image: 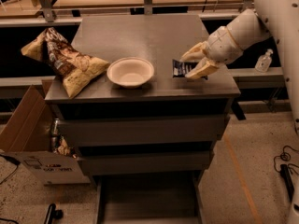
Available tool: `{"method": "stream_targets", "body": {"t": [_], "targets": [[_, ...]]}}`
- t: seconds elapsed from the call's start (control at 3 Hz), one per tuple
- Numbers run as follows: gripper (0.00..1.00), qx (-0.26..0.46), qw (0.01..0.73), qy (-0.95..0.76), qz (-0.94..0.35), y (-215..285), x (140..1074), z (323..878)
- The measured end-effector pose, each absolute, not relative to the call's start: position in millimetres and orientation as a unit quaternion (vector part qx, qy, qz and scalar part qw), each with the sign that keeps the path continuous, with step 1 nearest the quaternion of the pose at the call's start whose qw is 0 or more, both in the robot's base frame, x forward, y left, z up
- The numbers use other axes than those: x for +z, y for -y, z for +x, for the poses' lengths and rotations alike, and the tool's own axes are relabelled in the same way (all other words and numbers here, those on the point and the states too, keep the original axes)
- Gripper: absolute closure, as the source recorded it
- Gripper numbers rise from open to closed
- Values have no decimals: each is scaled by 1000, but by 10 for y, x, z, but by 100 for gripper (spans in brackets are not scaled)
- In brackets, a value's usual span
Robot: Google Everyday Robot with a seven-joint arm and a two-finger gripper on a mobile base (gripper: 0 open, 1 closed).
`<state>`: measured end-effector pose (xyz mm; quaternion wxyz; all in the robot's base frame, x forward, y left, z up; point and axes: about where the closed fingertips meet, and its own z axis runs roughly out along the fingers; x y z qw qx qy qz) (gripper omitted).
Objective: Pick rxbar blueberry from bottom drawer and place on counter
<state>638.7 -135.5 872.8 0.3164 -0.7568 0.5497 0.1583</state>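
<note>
1. The counter (149,34) fills the upper middle of the frame. Its right front part is bare around the arm's end.
2. The bottom drawer (148,197) stands pulled open at the lower centre, directly below the counter's front edge. Its grey floor has nothing on it.
3. A chip bag (65,65) lies at the counter's left edge, and a pale bowl (130,72) sits just right of it, near the front.
4. The gripper (186,68) reaches in from the upper right and hangs low over the counter's right front part, right of the bowl.
5. The rxbar blueberry (180,68) sits between the fingers (192,54), which are opening to let it go. Its long axis runs left-right, the free end pointing at the bowl. It looks at or just above the surface, so the release likely needs only this opening straight where it is.
</note>
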Motion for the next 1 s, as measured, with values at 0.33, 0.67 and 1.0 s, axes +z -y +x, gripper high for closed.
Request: {"method": "stream_targets", "body": {"t": [0.33,0.67,1.0], "targets": [[51,164,314,-575,-737,1281,8648,6631],[28,158,327,-574,-734,1235,8657,6705],[4,154,336,-575,-730,1195,8656,6768]]}}
